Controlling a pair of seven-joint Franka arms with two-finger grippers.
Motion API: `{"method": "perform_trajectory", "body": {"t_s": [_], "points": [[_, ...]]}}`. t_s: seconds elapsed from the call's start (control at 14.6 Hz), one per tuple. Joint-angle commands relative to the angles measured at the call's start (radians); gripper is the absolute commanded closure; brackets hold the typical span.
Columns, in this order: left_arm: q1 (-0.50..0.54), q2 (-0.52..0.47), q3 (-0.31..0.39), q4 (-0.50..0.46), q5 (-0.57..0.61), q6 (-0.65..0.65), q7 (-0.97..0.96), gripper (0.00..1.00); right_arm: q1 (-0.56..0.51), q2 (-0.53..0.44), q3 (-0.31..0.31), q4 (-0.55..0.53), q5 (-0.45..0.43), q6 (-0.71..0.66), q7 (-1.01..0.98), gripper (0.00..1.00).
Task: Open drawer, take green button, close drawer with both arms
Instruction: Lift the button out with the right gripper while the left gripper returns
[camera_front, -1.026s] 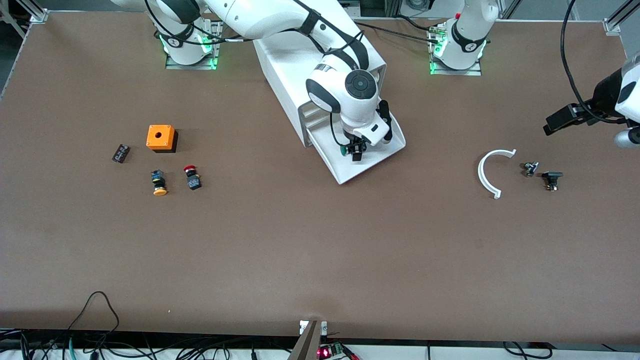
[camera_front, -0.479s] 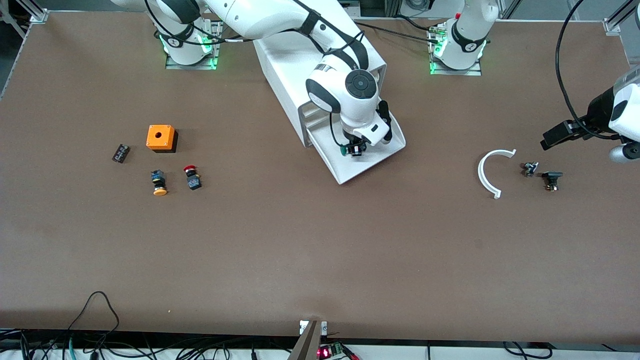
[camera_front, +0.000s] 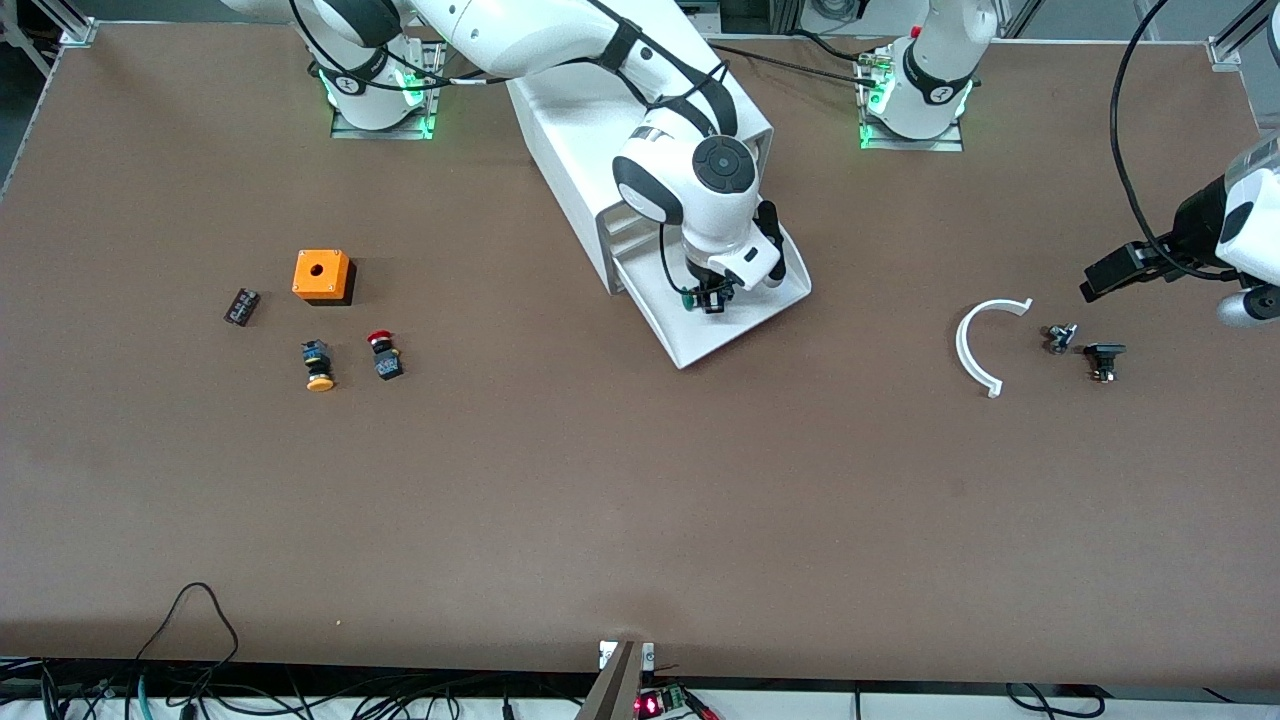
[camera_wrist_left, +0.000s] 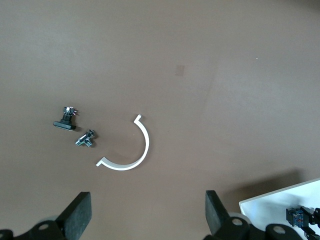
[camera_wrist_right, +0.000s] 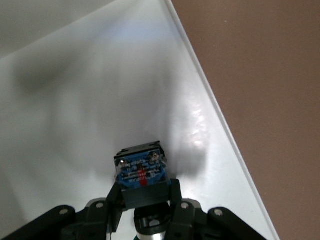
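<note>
The lowest drawer (camera_front: 745, 322) of the white cabinet (camera_front: 590, 140) stands pulled open. My right gripper (camera_front: 712, 297) is over the drawer tray, shut on the green-capped button (camera_front: 700, 297). In the right wrist view its fingers (camera_wrist_right: 112, 200) clamp the button's black body (camera_wrist_right: 141, 172) just above the white drawer floor (camera_wrist_right: 90, 100); the green cap is mostly hidden. My left gripper (camera_front: 1105, 272) hangs open and empty over the table toward the left arm's end. Its fingers (camera_wrist_left: 80, 212) stand wide apart in the left wrist view, which also shows the drawer corner (camera_wrist_left: 280, 202).
A white arc piece (camera_front: 975, 350), a small metal part (camera_front: 1060, 337) and a black part (camera_front: 1104, 358) lie below my left gripper. Toward the right arm's end lie an orange box (camera_front: 322, 275), a red-capped button (camera_front: 383, 352), a yellow-orange-capped button (camera_front: 318, 368) and a small black block (camera_front: 241, 305).
My right gripper has dropped slightly and closed on the button. My left gripper has dropped a little and shifted toward the arc piece.
</note>
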Motion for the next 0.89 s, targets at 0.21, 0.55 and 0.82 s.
{"method": "perform_trajectory", "body": {"t_s": [0.21, 0.55, 0.82], "points": [[-0.008, -0.005, -0.005, -0.058, 0.013, 0.101, -0.021, 0.0, -0.016, -0.051, 0.006, 0.035, -0.003, 0.023, 0.06, 0.67], [-0.017, 0.038, -0.053, -0.217, -0.009, 0.334, -0.21, 0.0, -0.055, -0.166, -0.003, 0.032, 0.013, 0.017, 0.358, 0.67], [-0.034, 0.153, -0.103, -0.236, -0.015, 0.463, -0.354, 0.0, -0.146, -0.249, -0.025, 0.013, 0.005, 0.011, 0.507, 0.67]]}}
